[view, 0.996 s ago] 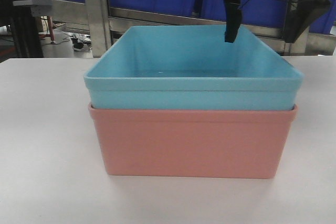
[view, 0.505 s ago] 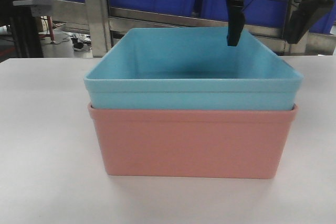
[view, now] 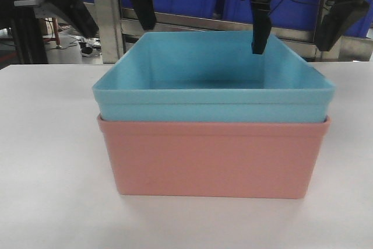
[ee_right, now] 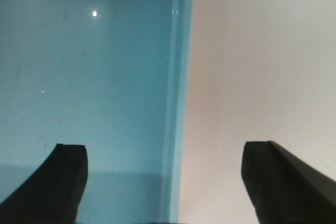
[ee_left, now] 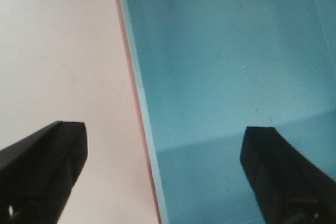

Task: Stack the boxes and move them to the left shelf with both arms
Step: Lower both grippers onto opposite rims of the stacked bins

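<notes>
Exterior front-facing: turquoise tub nested in pink tub, on table.
Left gripper: spread wide, straddling the tubs' left wall.
Right gripper: spread wide, straddling the right wall.

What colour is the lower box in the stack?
Salmon pink. The lower box shows best in the exterior front-facing view, with the turquoise box nested in it.
</notes>
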`<act>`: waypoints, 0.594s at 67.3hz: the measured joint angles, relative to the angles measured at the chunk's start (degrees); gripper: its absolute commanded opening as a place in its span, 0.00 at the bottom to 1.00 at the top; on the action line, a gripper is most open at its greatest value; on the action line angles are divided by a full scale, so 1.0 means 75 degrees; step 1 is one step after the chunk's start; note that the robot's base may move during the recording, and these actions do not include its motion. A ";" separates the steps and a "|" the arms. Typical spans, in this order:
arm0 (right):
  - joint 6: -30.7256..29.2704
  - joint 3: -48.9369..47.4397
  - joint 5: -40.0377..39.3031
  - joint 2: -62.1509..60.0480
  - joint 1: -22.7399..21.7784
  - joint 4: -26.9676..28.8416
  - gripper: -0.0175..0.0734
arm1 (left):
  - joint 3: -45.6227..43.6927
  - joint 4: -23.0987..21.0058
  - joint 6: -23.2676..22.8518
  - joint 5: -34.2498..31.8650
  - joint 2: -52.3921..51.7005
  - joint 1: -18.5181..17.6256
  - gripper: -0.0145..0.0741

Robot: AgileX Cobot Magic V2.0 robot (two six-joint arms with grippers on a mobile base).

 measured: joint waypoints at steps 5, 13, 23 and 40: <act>0.0000 0.0000 0.0000 0.0127 0.0000 0.0000 0.88 | -0.0013 0.0000 0.0000 0.0018 0.0286 -0.0018 0.72; 0.0000 0.0000 -0.0016 0.0388 0.0000 0.0000 0.88 | -0.0013 0.0018 0.0000 0.0018 0.0659 -0.0018 0.72; 0.0000 0.0000 -0.0064 0.0751 0.0000 0.0000 0.88 | -0.0027 0.0119 0.0000 0.0003 0.1075 -0.0018 0.72; 0.0000 0.0000 -0.0189 0.1430 0.0000 0.0000 0.88 | -0.0073 0.0091 0.0000 -0.0077 0.1671 -0.0018 0.72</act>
